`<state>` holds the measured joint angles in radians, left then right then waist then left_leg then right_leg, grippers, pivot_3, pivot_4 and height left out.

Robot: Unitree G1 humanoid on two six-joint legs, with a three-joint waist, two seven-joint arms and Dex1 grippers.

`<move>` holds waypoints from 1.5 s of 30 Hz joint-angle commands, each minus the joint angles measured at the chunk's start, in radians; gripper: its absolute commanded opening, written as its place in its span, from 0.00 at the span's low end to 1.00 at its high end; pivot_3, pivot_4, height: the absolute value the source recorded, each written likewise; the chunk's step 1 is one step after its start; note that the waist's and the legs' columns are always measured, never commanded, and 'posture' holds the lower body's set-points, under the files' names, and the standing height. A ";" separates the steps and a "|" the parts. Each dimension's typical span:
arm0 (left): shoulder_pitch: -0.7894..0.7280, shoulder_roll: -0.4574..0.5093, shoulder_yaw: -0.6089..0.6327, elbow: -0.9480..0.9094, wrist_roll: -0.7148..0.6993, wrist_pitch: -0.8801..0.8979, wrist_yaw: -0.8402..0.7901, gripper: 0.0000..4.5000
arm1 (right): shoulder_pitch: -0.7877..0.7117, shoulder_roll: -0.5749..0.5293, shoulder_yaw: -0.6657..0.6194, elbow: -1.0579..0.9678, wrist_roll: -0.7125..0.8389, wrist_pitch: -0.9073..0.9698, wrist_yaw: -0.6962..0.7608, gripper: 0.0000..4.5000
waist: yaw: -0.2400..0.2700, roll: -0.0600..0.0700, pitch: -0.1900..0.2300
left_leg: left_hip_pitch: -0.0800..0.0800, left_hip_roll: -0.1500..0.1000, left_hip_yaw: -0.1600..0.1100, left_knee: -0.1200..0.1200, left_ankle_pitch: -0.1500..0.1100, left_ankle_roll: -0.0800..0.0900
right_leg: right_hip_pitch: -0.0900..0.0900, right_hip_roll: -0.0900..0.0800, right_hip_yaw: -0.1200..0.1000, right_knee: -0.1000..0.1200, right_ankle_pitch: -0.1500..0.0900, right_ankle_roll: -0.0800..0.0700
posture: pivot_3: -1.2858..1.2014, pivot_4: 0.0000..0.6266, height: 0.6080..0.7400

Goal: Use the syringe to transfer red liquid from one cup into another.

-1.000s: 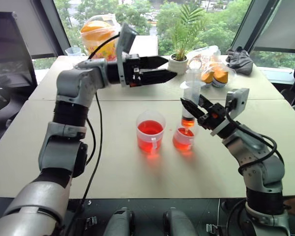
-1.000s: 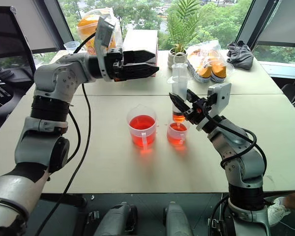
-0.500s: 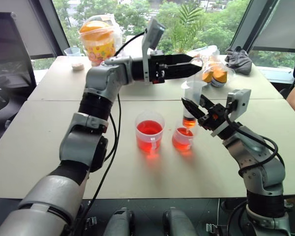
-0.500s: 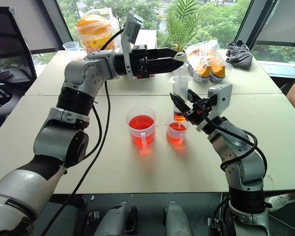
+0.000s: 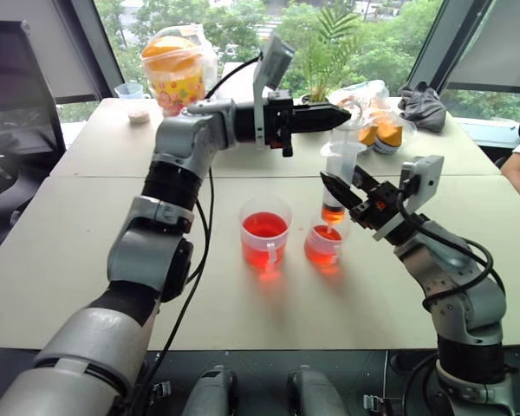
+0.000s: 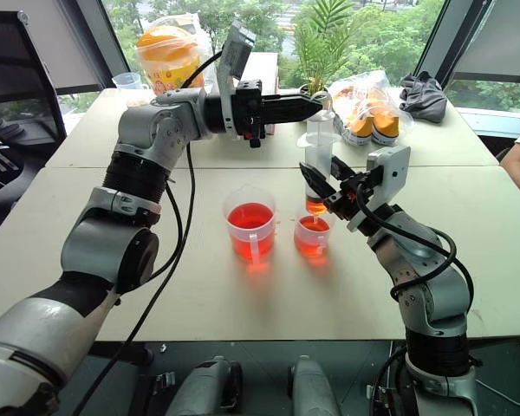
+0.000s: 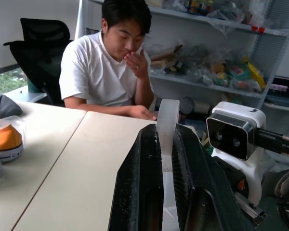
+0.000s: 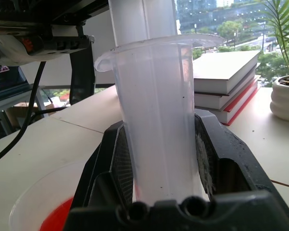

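Observation:
The syringe [image 5: 334, 178] stands upright over the smaller beaker [image 5: 323, 246], its orange tip just above that beaker's red liquid [image 5: 321, 252]. A little red liquid fills the barrel's bottom. My right gripper [image 5: 338, 185] is shut on the barrel [image 8: 156, 125]. My left gripper [image 5: 343, 113] reaches in level from the left and is shut on the pale plunger top [image 7: 167, 122]. The larger beaker [image 5: 265, 232], about half full of red liquid, stands just left of the smaller one.
Behind the syringe stand a potted plant [image 5: 316, 102] and a bag of orange items [image 5: 378, 130]. A jar of orange snacks [image 5: 175, 65] and a small clear cup [image 5: 130, 89] sit at the back left. A person [image 7: 111, 67] sits at the table's right end.
My left gripper swung right from above the larger beaker to the plunger top and closed on it. The right gripper and syringe stayed put.

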<state>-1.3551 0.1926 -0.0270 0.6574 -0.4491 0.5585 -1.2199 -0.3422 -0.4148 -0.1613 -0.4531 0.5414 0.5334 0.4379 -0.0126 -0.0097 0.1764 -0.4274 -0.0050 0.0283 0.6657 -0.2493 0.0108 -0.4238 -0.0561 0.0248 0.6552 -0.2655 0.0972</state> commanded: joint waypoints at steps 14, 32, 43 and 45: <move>0.151 -0.049 -0.082 -0.147 0.044 0.014 -0.024 0.01 | -0.113 -0.081 -0.100 -0.123 0.116 0.095 -0.049 0.31 | 0.001 0.000 0.000 | 0.000 0.000 0.000 0.000 0.000 0.000 | 0.000 0.000 0.000 0.000 0.000 0.000 | 0.52 0.24 1.00; 0.161 -0.051 -0.058 -0.181 0.028 0.051 0.001 0.01 | -0.084 -0.130 -0.104 -0.132 0.157 0.124 -0.060 0.31 | 0.001 0.000 0.000 | 0.000 0.000 0.000 0.000 0.000 0.000 | 0.000 0.000 0.000 0.000 0.000 0.000 | 0.52 0.24 1.00; 0.072 0.039 0.063 -0.171 -0.013 0.063 0.049 0.98 | -0.031 -0.113 -0.053 -0.125 0.146 0.124 -0.053 0.31 | -0.004 0.000 0.000 | 0.000 0.000 0.000 0.000 0.000 0.000 | 0.000 0.000 0.000 0.000 0.000 0.000 | 0.52 0.24 1.00; 0.073 0.088 0.087 -0.190 -0.030 0.081 0.050 0.98 | -0.031 -0.115 -0.049 -0.121 0.143 0.130 -0.057 0.31 | -0.005 0.000 0.000 | 0.000 0.001 0.000 0.000 0.000 0.000 | 0.000 0.000 0.000 0.000 0.000 0.000 | 0.52 0.24 1.00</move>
<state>-1.2554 0.2461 0.0138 0.5070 -0.4496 0.6322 -1.1734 -0.3665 -0.5296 -0.2034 -0.5389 0.6816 0.6766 0.3818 -0.0172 -0.0097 0.1764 -0.4271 -0.0045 0.0281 0.6657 -0.2493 0.0109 -0.4236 -0.0558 0.0248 0.6555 -0.2655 0.0972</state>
